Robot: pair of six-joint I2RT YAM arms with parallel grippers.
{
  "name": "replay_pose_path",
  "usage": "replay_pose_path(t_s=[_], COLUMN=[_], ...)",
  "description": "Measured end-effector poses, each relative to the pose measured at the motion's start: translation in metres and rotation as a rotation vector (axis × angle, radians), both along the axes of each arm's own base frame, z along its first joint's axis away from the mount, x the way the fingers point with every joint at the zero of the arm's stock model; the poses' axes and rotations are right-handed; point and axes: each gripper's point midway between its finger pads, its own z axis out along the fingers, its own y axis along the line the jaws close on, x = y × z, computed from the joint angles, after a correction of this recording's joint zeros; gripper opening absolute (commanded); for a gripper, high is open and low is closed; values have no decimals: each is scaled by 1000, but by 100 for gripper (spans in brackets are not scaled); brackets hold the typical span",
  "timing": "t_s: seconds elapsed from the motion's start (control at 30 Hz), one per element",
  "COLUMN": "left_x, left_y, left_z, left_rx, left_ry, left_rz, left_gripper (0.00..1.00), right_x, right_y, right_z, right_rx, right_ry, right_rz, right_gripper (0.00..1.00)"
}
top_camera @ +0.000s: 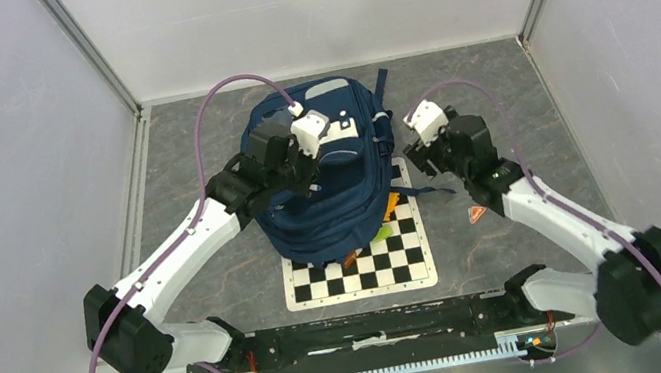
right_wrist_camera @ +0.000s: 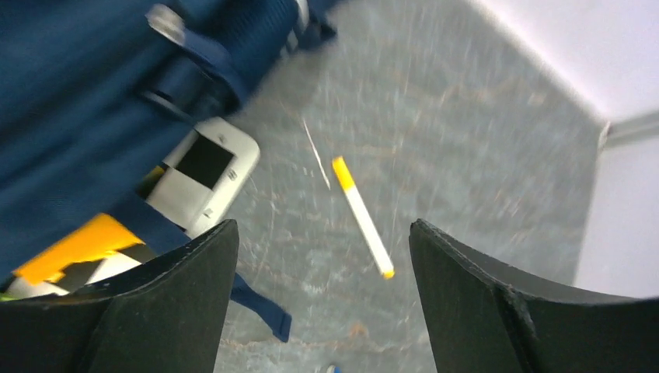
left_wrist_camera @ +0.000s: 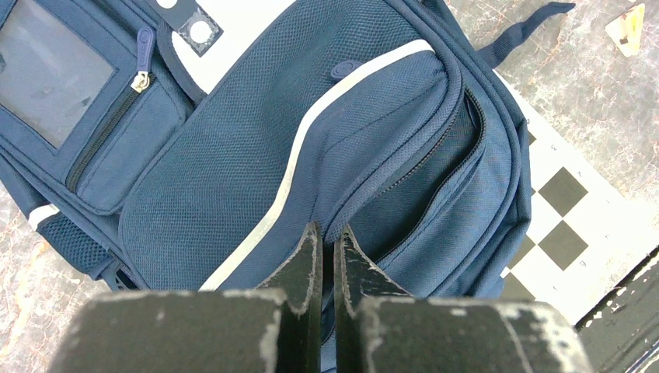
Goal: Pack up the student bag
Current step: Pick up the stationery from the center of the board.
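Observation:
The student bag [top_camera: 332, 191] is a large navy backpack with grey stripes, lying flat at the table's middle, partly on a checkerboard. My left gripper [top_camera: 302, 163] is over its front. In the left wrist view the left gripper [left_wrist_camera: 326, 233] is pinched shut on the edge of the bag's [left_wrist_camera: 256, 132] open zip pocket [left_wrist_camera: 420, 186]. My right gripper [top_camera: 422, 153] hovers just right of the bag. In the right wrist view the right gripper [right_wrist_camera: 322, 225] is wide open and empty above the table, with the bag [right_wrist_camera: 70, 93] at its left.
A white pen with yellow ends [right_wrist_camera: 361, 217] lies on the grey table between the right fingers. A checkerboard [top_camera: 361, 271] and yellow, orange and green items [top_camera: 389, 207] lie partly under the bag. An orange triangle [top_camera: 478, 213] lies by the right arm. A loose strap [right_wrist_camera: 260, 307] trails out.

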Motion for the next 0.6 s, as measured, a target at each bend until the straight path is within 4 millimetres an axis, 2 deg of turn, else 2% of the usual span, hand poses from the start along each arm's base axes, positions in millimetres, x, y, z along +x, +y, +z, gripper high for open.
replay_pose_path(t_s=[0.13, 0.23, 0.4, 0.6], left_x=[0, 0, 0, -1], left_y=[0, 1, 1, 1], left_z=[-1, -1, -3, -6], left_rx=[3, 5, 7, 7], left_ry=[3, 3, 5, 8], left_rz=[-1, 1, 3, 0], left_gripper=[2, 2, 2, 2], right_x=[19, 28, 54, 84], right_y=[-44, -72, -98, -102], right_z=[-62, -91, -102, -111], right_rx=[71, 125, 165, 191], right_ry=[211, 321, 367, 398], right_rz=[-147, -233, -288, -251], right_gripper=[84, 83, 83, 75])
